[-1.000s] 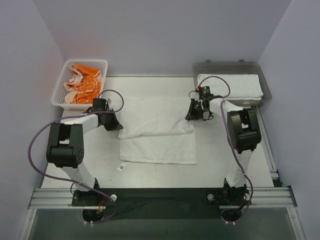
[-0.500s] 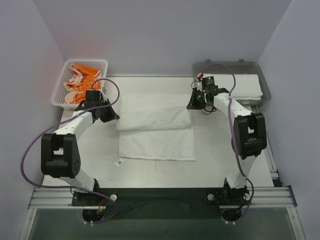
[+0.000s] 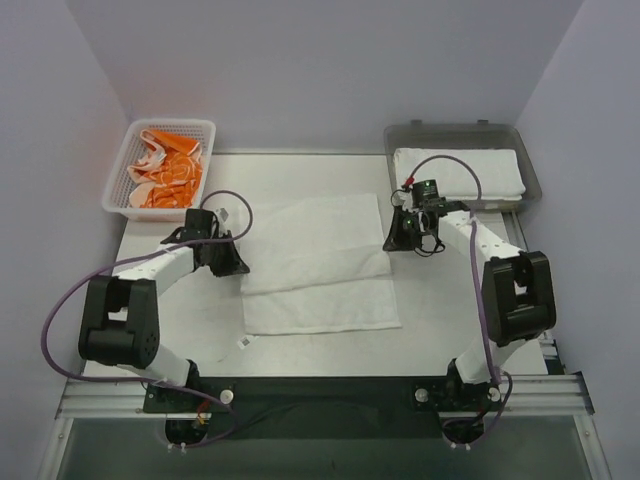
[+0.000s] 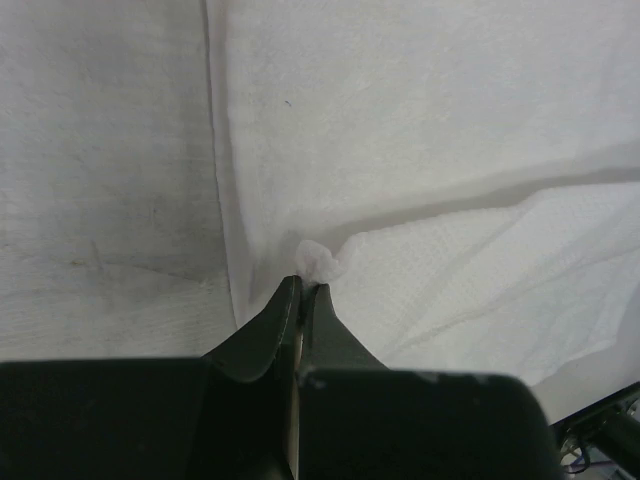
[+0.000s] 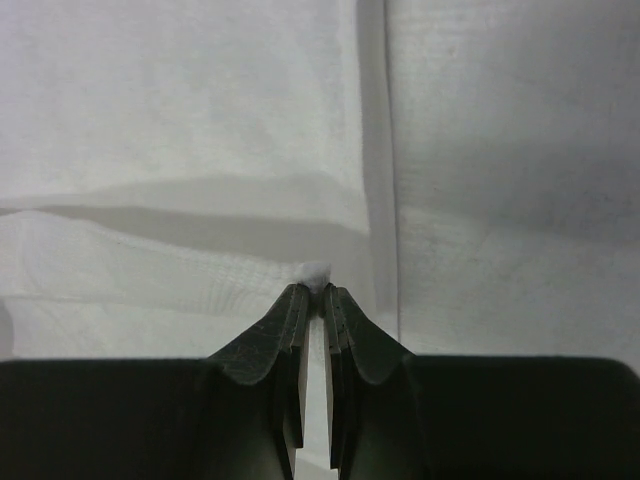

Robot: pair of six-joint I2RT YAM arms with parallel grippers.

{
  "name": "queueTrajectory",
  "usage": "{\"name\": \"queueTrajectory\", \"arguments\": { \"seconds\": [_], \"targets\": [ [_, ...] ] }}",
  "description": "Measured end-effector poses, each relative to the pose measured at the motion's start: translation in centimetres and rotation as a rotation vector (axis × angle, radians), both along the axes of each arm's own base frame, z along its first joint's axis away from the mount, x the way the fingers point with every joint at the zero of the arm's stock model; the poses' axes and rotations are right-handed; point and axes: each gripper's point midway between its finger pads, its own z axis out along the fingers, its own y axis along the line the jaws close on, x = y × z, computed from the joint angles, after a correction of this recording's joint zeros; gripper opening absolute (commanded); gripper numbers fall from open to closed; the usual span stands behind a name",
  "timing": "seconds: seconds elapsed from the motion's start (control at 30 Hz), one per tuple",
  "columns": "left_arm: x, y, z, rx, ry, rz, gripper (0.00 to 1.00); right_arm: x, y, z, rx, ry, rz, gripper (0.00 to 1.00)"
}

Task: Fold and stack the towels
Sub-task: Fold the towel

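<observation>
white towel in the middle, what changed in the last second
The left end effector and right end effector carried the upper layer of the white towel away from the bases, then drew it back toward them. Both stayed pinched on its corners. The orange towel in the basket and the folded towel in the tray stayed put.

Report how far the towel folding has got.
Done: one folded white towel lies in the grey tray. In hand: the left end effector and right end effector each pinch the white towel on the table, mid-fold. Left: finishing and stacking it, then the orange towel in the basket.
</observation>
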Motion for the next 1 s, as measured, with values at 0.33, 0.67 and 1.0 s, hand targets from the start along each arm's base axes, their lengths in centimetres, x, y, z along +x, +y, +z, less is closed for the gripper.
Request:
{"name": "queueTrajectory", "arguments": {
  "seconds": [0.33, 0.67, 1.0],
  "targets": [
    [-1.1, -0.5, -3.7, 0.007, 0.122, -0.01, 0.0, -2.0, -1.0, -7.5, -0.032, 0.227, -0.024, 0.0],
    [4.8, 1.2, -3.3, 0.053, 0.103, 0.047, 0.0, 2.0, 0.2, -7.3, -0.002, 0.191, -0.026, 0.0],
    [6.6, 2.2, -1.3, 0.087, 0.061, 0.059, 0.0, 4.6, 0.8, -5.0, 0.019, 0.112, -0.044, 0.0]
  ]
}}
